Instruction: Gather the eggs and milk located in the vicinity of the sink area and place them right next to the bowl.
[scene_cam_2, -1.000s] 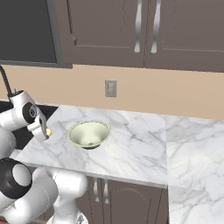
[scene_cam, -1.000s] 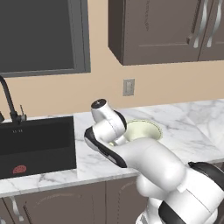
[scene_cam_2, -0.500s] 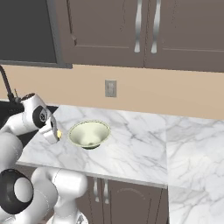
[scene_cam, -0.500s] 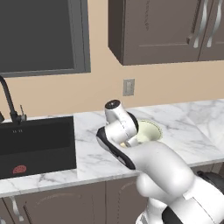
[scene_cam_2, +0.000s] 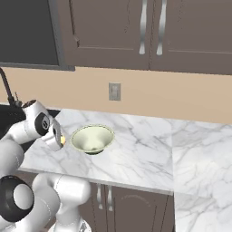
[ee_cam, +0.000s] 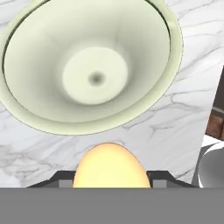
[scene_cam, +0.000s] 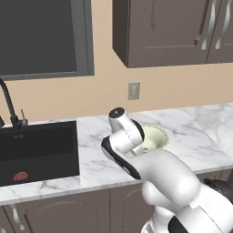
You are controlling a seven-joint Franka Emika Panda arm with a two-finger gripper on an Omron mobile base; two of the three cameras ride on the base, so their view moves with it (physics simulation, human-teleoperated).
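Gripper [scene_cam_2: 59, 140] is closed on the egg [ee_cam: 111, 166], which sits between its jaws above the marble counter [scene_cam_2: 136, 149]. Just beyond lies the bowl [ee_cam: 92, 65], upright and close beside the egg.

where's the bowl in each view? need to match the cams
Left base view: the wide pale cream-green cone-shaped bowl sits centre-right on the counter, partly behind the white arm.
Right base view: the bowl is left of centre, fully visible on the marble.
Hand view: the bowl takes up the upper part, seen from above.
Shared landmark: the grey-veined white marble counter under it.
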